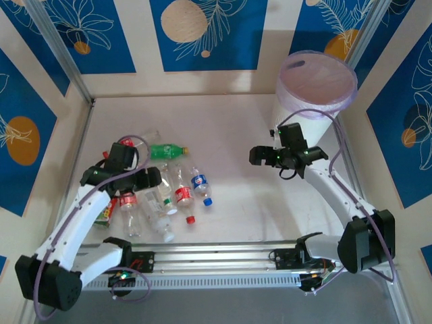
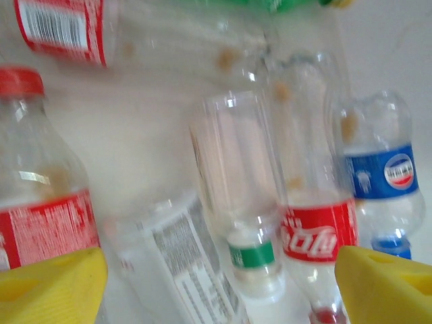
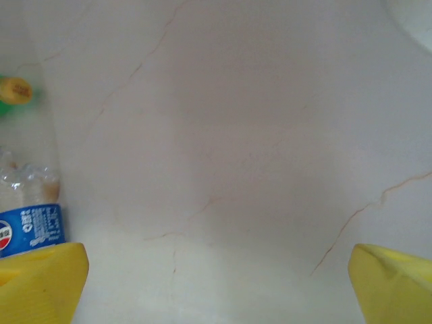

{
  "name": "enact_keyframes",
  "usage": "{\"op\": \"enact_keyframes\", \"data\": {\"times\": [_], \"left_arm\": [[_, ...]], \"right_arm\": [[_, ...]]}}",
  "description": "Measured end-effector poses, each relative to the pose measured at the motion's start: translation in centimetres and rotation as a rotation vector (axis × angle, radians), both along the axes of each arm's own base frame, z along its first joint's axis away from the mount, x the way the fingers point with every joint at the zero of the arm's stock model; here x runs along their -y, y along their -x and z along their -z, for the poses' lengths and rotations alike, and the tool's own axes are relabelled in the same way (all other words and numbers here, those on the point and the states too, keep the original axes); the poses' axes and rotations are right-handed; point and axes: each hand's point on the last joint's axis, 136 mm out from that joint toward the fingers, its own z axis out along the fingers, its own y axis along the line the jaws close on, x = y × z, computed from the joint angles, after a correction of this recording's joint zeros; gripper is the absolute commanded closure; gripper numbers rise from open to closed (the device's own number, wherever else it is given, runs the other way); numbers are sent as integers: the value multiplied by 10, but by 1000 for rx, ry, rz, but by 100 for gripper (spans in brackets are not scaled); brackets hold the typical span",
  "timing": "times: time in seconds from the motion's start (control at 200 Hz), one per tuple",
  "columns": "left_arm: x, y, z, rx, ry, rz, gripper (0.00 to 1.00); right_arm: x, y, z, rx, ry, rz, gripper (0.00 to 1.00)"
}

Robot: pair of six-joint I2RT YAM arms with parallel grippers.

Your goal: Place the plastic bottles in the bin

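Several plastic bottles lie in a cluster at the left of the table: a green one (image 1: 165, 150), a blue-labelled one (image 1: 200, 182) and a red-labelled one (image 1: 183, 194). My left gripper (image 1: 156, 179) hangs low over this cluster. In the left wrist view the left gripper (image 2: 223, 283) is open, its yellow fingertips (image 2: 54, 283) wide apart. Between them lie a white-labelled bottle (image 2: 182, 263), a clear bottle with a green band (image 2: 239, 189) and the red-labelled bottle (image 2: 317, 233). The bin (image 1: 317, 81) stands at the far right. My right gripper (image 1: 256, 156) is open over bare table (image 3: 223, 169), left of the bin.
The red-labelled bottle's red cap (image 1: 191, 219) lies near the front of the cluster. The blue-labelled bottle (image 3: 27, 202) and a yellow cap (image 3: 15, 90) sit at the left edge of the right wrist view. An aluminium rail (image 1: 223, 253) runs along the near edge, and walls close in the table.
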Motion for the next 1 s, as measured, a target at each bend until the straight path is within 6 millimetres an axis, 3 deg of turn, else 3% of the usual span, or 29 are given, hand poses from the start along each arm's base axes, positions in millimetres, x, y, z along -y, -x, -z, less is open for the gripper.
{"op": "enact_keyframes", "data": {"times": [0.17,0.36,0.505,0.905,1.0], "left_arm": [[11,44,12,-99,35,-10,19],[7,75,53,-228,47,-94,20],[10,76,76,-282,55,-125,18],[19,64,110,-288,83,-160,19],[19,64,115,-290,84,-167,23]], "right_arm": [[-6,-5,2,-42,-4,-13,1],[-8,-7,3,-58,-4,-16,1],[-8,-6,4,-63,-3,-16,1],[-8,-5,-3,-50,-20,-18,1],[-9,-4,-5,-48,-28,-23,1]]}}
